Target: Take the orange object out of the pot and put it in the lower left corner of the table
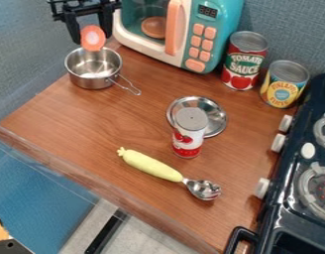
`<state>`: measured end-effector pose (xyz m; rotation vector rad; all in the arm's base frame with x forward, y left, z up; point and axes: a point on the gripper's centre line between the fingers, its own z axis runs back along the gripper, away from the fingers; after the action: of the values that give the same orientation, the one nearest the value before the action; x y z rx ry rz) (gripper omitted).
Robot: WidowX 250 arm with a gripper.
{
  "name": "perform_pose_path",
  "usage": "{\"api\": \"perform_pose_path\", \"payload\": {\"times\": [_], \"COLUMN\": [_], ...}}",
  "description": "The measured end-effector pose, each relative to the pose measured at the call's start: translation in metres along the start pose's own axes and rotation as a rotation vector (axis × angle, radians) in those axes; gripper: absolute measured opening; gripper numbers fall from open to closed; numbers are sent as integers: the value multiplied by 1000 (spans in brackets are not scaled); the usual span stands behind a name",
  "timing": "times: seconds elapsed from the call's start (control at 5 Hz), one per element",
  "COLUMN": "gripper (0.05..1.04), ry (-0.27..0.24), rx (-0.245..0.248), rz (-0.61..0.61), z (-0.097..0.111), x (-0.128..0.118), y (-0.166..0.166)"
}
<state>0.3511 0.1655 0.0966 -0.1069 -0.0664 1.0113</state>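
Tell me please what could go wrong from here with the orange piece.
The orange piece is held between the fingertips of the gripper, so it might slip out. It is close to the rim of the pot, so a low sideways move could perhaps catch and drag the pot.

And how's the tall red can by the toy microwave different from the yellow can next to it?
The red can has a mostly red and green label, while the yellow can has a yellow and blue one. The red can is taller, and the yellow can is shorter. Both stand upright and have round, silvery tops.
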Motion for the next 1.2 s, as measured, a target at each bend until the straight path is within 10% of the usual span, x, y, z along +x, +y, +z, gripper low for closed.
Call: {"api": "perform_pose_path", "payload": {"times": [0.4,1.2], "gripper": [726,800], "ry": [12,-61], "rx": [-39,80], "rz": [-23,84], "z": [-9,-93], "x": [-63,-97], "y": [24,55]}}
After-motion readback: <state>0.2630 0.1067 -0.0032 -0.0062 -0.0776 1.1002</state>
